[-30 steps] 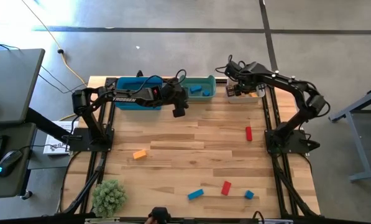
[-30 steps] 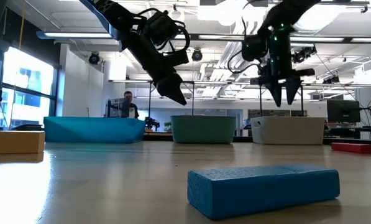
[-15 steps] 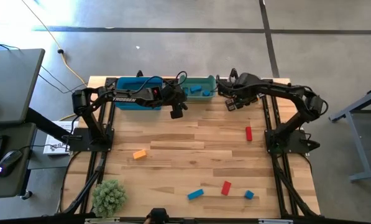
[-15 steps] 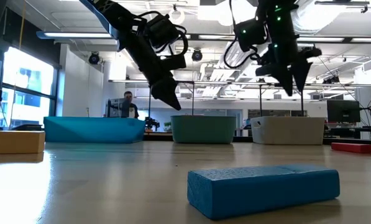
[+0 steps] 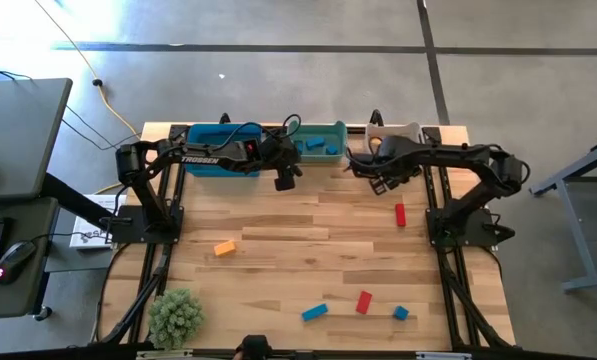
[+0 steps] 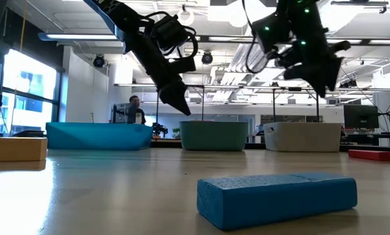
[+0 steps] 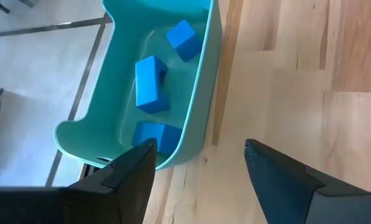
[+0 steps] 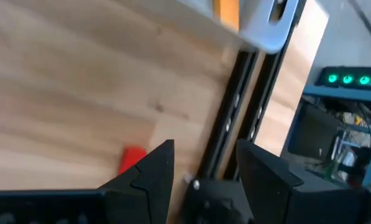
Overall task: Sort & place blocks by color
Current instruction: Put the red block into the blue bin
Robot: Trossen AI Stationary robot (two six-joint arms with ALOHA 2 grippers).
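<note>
Blocks lay scattered on the table point(image 5: 308, 225) — three blue ones point(image 7: 150, 83) inside the teal bin point(image 7: 201, 93). Left gripper point(image 5: 286, 181) hung beside that bin, fingers apart and empty; right gripper point(image 5: 378, 180) hovered near the white bin point(image 5: 393, 130), fingers parted, holding nothing

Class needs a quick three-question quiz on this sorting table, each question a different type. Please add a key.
1. Count: how many blue blocks lie in the teal bin in the left wrist view?
2. True or false: the left gripper is holding a block.
3. Which loose block lies nearest the plant? A orange, B red bar, C blue cube.

Key: 1. three; 2. false, it is open and empty; 3. A, the orange block.
</note>
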